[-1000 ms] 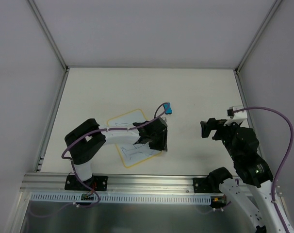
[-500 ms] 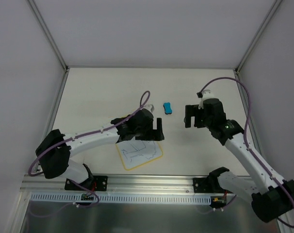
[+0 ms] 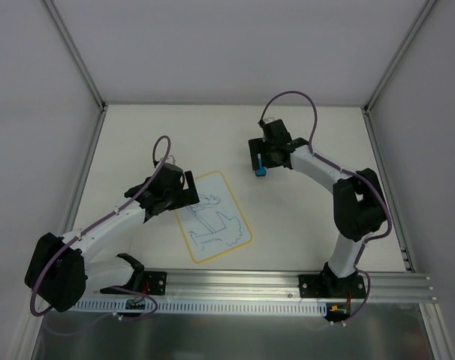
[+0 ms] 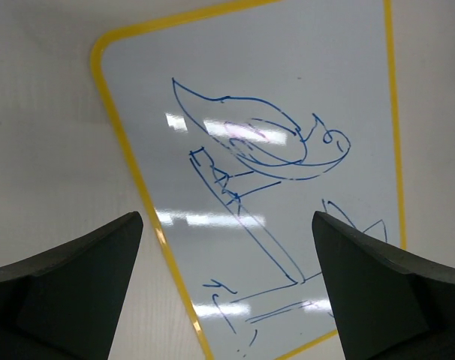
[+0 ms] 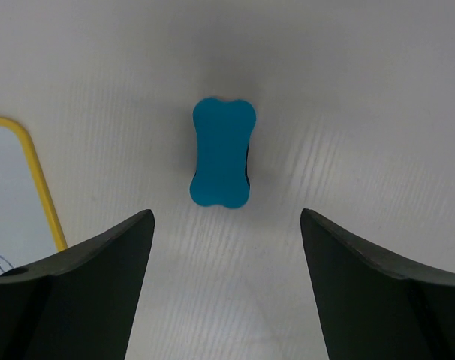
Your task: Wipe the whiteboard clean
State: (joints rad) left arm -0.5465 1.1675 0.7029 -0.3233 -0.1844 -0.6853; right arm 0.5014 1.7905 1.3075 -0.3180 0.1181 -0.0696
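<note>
Right pincer (image 5: 226, 247) hangs open with the blue bone-shaped eraser (image 5: 221, 163) just ahead between its jaws, seemingly lined up to grasp. Left pincer (image 4: 227, 247), open and empty, hovers over the scribbled whiteboard (image 4: 287, 90), which lies flat on the bench (image 5: 363, 90) directly beneath it.

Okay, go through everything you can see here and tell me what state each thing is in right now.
whiteboard: flat on the table, covered in blue scribbles, not erased.
blue eraser: lying on the table beside the whiteboard, not gripped.
left gripper: open, empty, above the whiteboard.
right gripper: open, above the eraser, fingers clear of it.
</note>
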